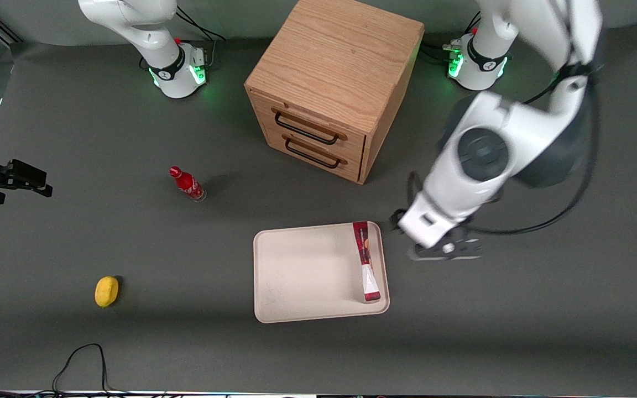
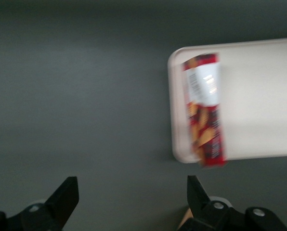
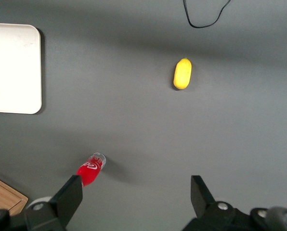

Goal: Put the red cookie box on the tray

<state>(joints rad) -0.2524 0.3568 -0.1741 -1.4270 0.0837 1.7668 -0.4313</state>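
Note:
The red cookie box (image 1: 366, 260) lies flat on the cream-white tray (image 1: 307, 276), along the tray's edge nearest the working arm. Its white label end points toward the front camera. It also shows in the left wrist view (image 2: 205, 108) on the tray (image 2: 259, 96), one end reaching over the rim. My left gripper (image 1: 444, 250) hangs over the bare table beside the tray, toward the working arm's end. Its fingers (image 2: 66, 195) are spread wide with nothing between them.
A wooden two-drawer cabinet (image 1: 332, 83) stands farther from the front camera than the tray. A small red bottle (image 1: 187, 183) and a yellow lemon (image 1: 106, 291) lie toward the parked arm's end. A black cable (image 1: 83, 365) lies near the table's front edge.

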